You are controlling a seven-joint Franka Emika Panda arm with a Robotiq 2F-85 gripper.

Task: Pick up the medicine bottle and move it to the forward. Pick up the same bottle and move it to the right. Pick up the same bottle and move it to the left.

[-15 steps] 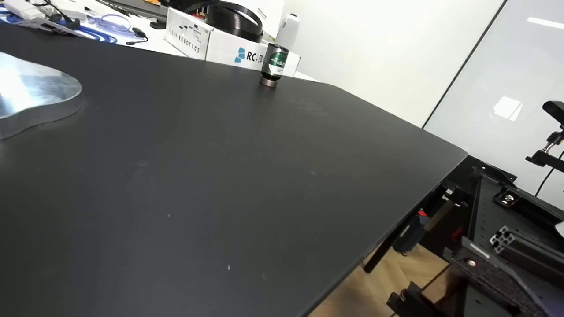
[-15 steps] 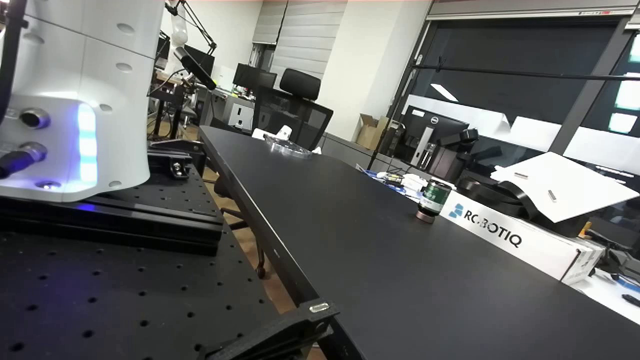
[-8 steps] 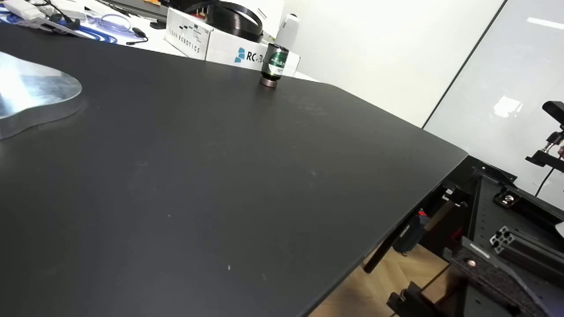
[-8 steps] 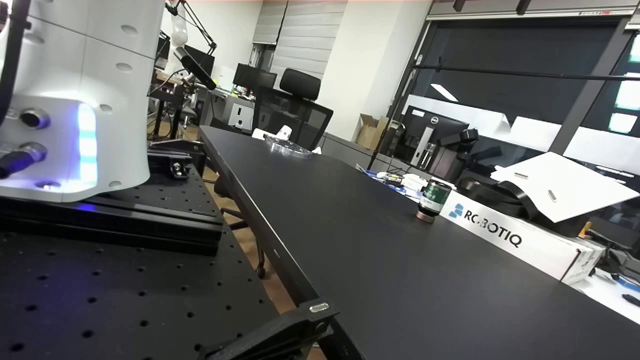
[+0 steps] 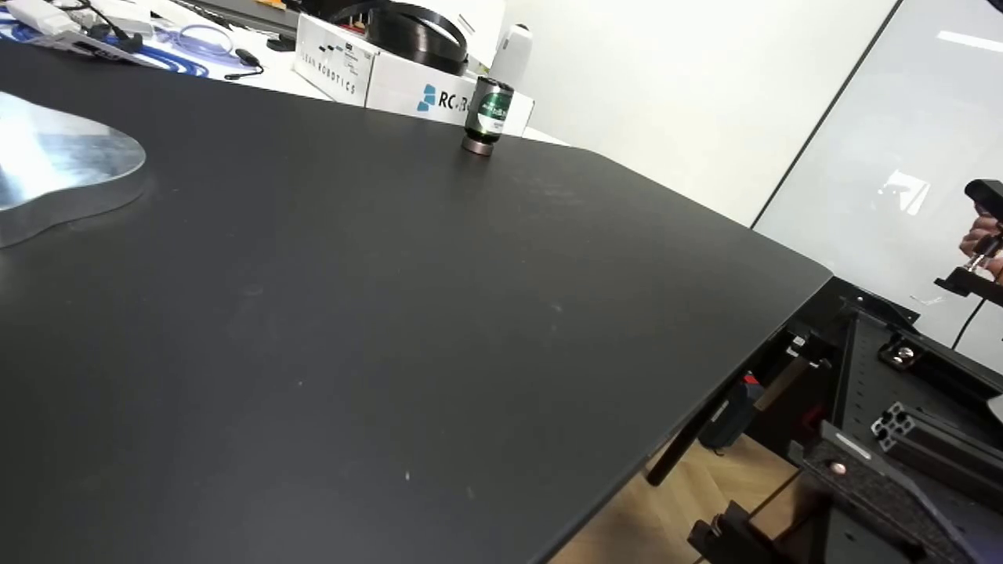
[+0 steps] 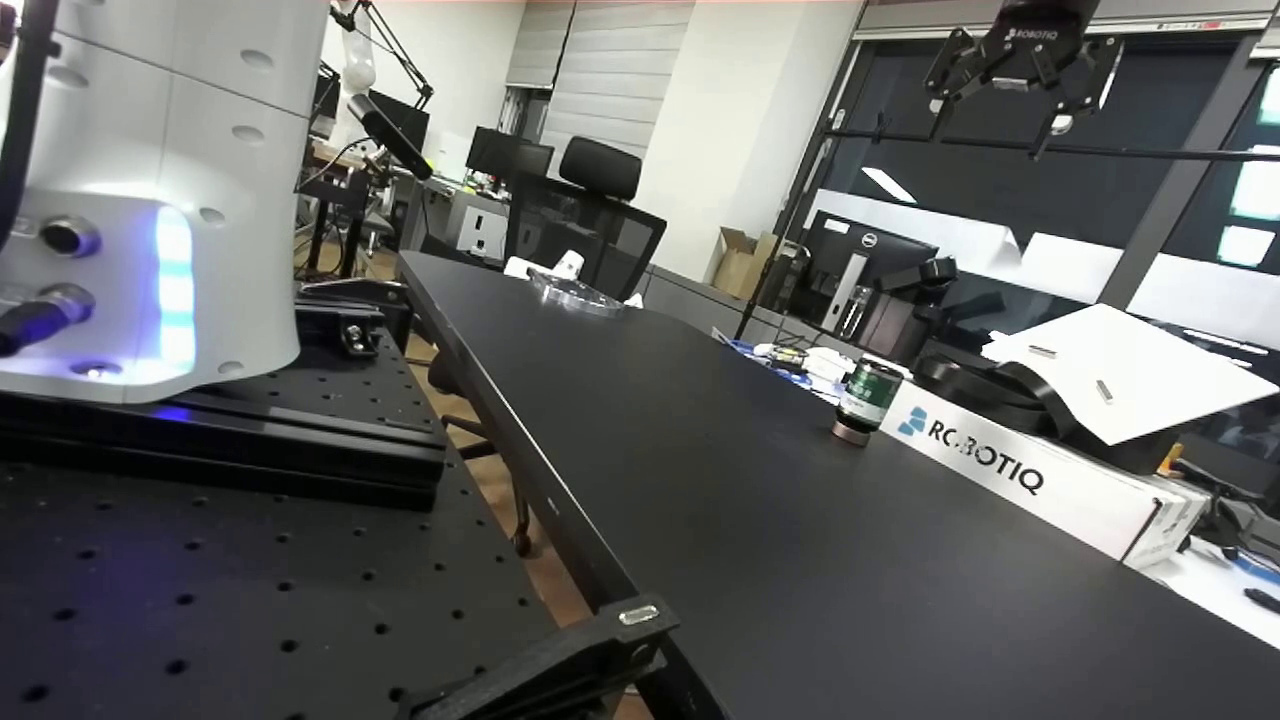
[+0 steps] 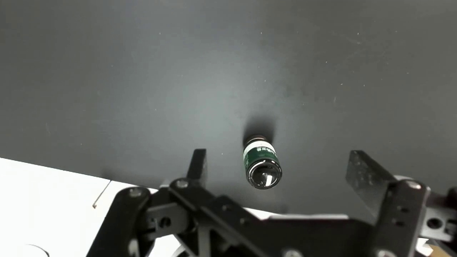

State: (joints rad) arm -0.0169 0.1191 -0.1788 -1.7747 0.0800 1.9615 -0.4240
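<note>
The medicine bottle, dark with a green and white label, stands upside down on its brown cap on the black table. It shows in both exterior views, near the table's far edge (image 5: 490, 111) and in front of the white box (image 6: 868, 396). In the wrist view the bottle (image 7: 262, 162) lies between the lines of the two fingers, nearer the left one, with its glass base facing the camera. My gripper (image 6: 988, 140) is open and empty, high above the table at the top right of an exterior view. It also shows wide open in the wrist view (image 7: 279, 152), touching nothing.
A white Robotiq box (image 6: 980, 450) stands close behind the bottle, with black rolls on it. A clear, thick plate (image 5: 70, 157) lies on the table (image 5: 392, 313); it also shows at the table's far end (image 6: 575, 295). A hand (image 5: 983, 235) shows at the right edge.
My gripper has come down into an exterior view from the top edge; half a second ago only its fingertips showed. The bottle has not moved. A hand has appeared at the right edge.
</note>
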